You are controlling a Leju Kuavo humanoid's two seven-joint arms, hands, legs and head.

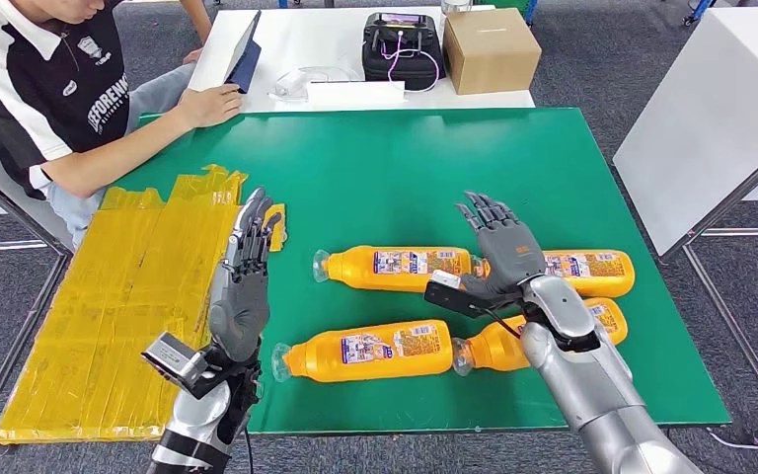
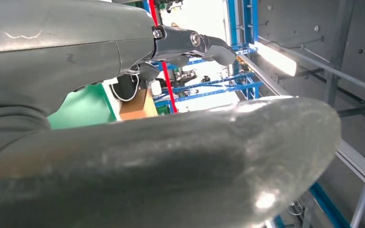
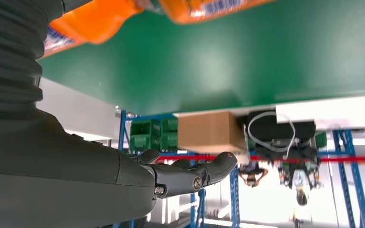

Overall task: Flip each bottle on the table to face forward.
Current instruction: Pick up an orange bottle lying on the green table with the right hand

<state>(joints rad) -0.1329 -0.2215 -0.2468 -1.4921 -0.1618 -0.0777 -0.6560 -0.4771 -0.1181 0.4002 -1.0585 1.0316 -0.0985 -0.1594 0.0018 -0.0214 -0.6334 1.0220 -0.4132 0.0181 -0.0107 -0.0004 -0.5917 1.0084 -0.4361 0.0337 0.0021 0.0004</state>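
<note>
Green worktop (image 1: 375, 168): four orange bottles lying on their sides, caps leftward — far-left bottle (image 1: 395, 268), far-right bottle (image 1: 592, 272), near-left bottle (image 1: 370, 350), near-right bottle (image 1: 498, 348). Contents orange. Left hand (image 1: 242, 281): raised at the worktop's left side, fingers extended, empty. Right hand (image 1: 501, 249): fingers spread above the far pair, grasping nothing. Cardboard box (image 1: 490, 48): closed, on the white table behind.

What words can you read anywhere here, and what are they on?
"DEFORENCE" or close to it, partly hidden by folds: white letters on the person's black shirt.
Labels on the four orange bottles, such as the near left one and the far left one: print too small to read.
Small badge on the shirt's chest: too blurred to read.
Brown box: no writing seen.
</note>
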